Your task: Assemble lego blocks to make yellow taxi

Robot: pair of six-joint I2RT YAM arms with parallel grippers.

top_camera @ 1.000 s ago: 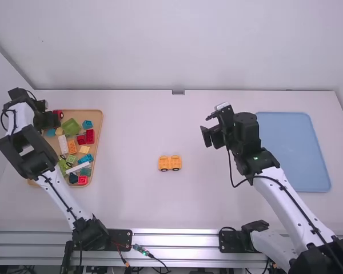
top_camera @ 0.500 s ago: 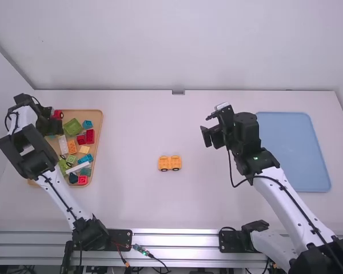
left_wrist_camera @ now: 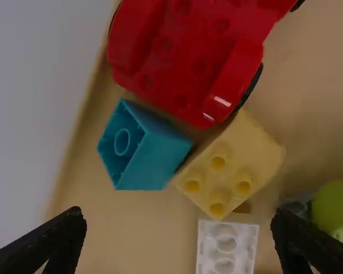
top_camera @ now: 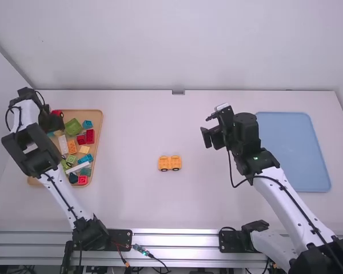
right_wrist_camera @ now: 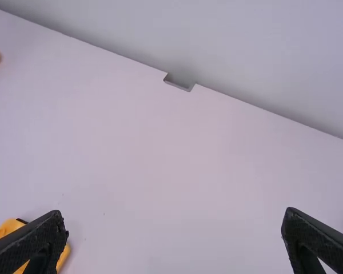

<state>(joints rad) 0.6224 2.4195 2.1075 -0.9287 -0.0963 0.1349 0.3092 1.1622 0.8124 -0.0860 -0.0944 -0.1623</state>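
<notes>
My left gripper (top_camera: 52,121) is over the far left part of the wooden tray (top_camera: 98,117). In the left wrist view the left gripper (left_wrist_camera: 180,242) stands open above a pale yellow block (left_wrist_camera: 233,165), a teal block (left_wrist_camera: 146,149), a white block (left_wrist_camera: 226,246) and a red car base (left_wrist_camera: 188,57). An orange-yellow car base with wheels (top_camera: 170,163) rests on the middle of the table. Right of it, my right gripper (top_camera: 208,130) is above the table; in the right wrist view the right gripper (right_wrist_camera: 174,228) is open with nothing between its fingers.
Green (top_camera: 72,127), red (top_camera: 90,136), orange (top_camera: 72,146) and other blocks lie loose in the wooden tray. A blue tray (top_camera: 294,151) lies flat at the right of the table. A wall rises behind the table's far edge.
The left arm has shifted slightly over the wooden tray. The right arm and the orange-yellow car base have stayed in place.
</notes>
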